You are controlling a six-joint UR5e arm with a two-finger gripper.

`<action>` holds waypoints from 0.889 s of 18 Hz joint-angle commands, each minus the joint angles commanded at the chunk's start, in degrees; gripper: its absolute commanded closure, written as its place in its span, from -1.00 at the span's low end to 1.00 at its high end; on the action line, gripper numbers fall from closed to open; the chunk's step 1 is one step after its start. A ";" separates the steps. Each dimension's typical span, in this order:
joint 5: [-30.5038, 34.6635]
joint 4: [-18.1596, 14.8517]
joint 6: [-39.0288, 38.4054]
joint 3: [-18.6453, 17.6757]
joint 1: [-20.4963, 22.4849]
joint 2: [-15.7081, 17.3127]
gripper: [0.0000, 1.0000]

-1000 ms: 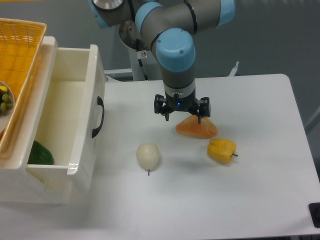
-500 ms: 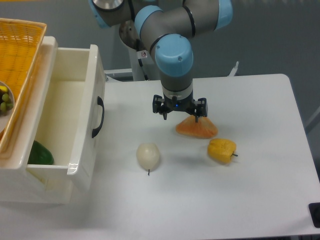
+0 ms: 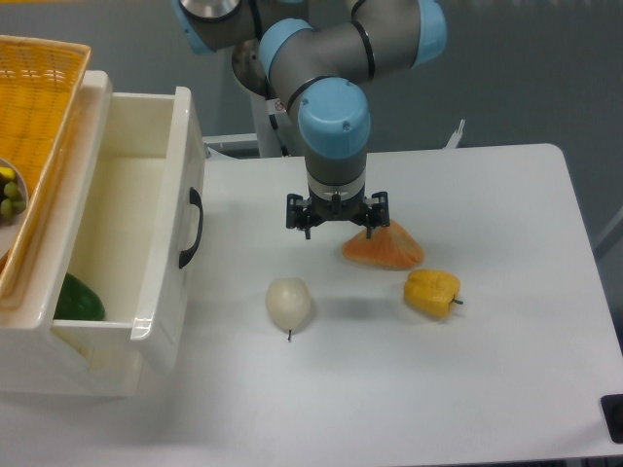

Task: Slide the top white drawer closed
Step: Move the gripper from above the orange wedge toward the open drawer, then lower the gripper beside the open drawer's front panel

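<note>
White worktop (image 3: 506,389) carries three items: pale onion-like bulb (image 3: 288,303) nearest the cabinet, orange wedge (image 3: 384,249) behind and right, yellow pepper (image 3: 431,292) just beside the wedge. Yellow wicker basket (image 3: 34,107) at upper left.

There is one white drawer (image 3: 146,233) with one black handle (image 3: 192,228). One yellow wicker basket (image 3: 34,117) is at upper left. On the table (image 3: 506,389) lie three food items: one white onion (image 3: 289,303), one orange wedge (image 3: 384,247), one yellow pepper (image 3: 432,292). One green vegetable (image 3: 78,300) shows at lower left.
</note>
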 joint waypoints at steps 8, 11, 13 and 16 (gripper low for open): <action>0.00 0.00 -0.09 -0.09 -3.25 -1.15 -1.00; -0.10 -0.09 -0.09 -0.17 -4.22 -1.15 -1.00; -0.10 -0.09 -0.09 -0.18 -5.19 -1.41 -1.00; -0.10 0.00 0.00 -0.26 -5.98 -2.02 -1.00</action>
